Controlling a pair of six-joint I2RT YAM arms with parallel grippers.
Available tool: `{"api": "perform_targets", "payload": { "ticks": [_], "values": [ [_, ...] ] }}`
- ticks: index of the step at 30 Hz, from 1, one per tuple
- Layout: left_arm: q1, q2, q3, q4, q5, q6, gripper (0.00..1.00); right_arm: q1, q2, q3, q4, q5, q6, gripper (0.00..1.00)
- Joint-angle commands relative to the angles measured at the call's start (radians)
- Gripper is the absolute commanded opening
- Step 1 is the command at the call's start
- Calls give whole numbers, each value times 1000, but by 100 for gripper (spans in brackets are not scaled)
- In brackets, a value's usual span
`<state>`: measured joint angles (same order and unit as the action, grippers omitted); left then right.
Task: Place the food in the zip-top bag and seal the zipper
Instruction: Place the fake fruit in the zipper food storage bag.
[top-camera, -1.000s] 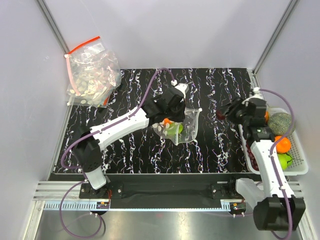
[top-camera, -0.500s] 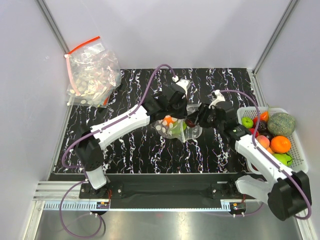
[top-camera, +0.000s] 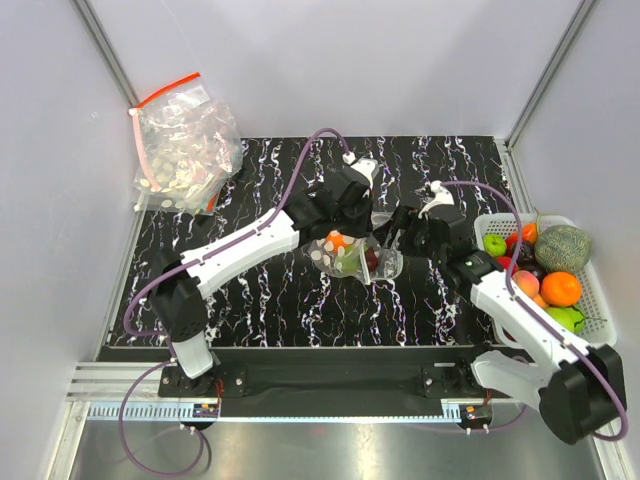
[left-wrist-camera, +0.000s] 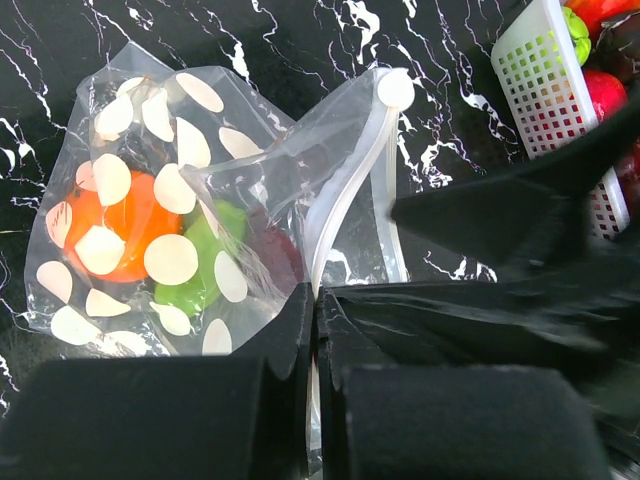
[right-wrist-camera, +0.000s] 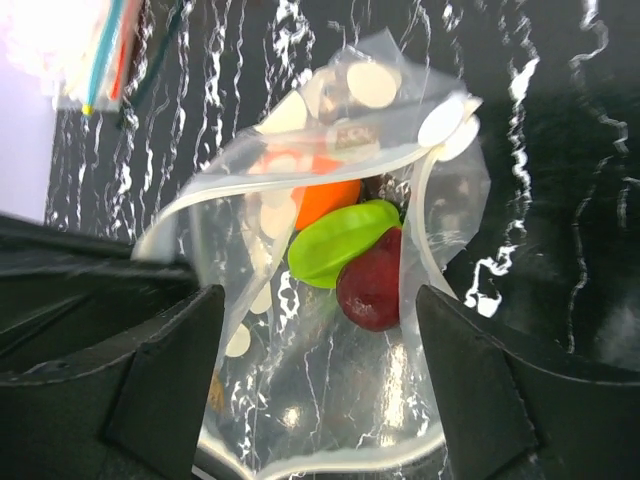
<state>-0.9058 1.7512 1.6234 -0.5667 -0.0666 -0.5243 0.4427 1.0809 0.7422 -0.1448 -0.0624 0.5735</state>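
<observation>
Zip-top bag, small, clear, crinkly, white oval spots (top-camera: 352, 258): 1, centre of black white-veined table (top-camera: 250, 300). Inside: 1 orange fruit (right-wrist-camera: 325, 200), 1 green fruit (right-wrist-camera: 340, 255), 1 dark red round fruit (right-wrist-camera: 370, 290). Left gripper (left-wrist-camera: 315, 305), 12 o'clock: pinched on mouth edge. Right gripper (right-wrist-camera: 320, 300), 2 o'clock: fingers spread wide, empty.

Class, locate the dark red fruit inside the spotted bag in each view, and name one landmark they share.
Top external: dark red fruit at centre, inside the zip-top bag.
Left wrist: the fruit at centre, dim behind the bag's wall.
Right wrist: the fruit at centre, below-right of the green fruit.
Shared landmark: that green fruit.
</observation>
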Motion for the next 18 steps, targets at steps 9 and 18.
{"api": "perform_targets", "payload": {
  "ticks": [9,18],
  "values": [
    [10,-59,-33,54,-2,6,0,-37,-79,255,-542,487,14,70],
    [15,-73,-94,94,36,0,0,-380,-200,273,-659,456,-24,76]
  ]
}}
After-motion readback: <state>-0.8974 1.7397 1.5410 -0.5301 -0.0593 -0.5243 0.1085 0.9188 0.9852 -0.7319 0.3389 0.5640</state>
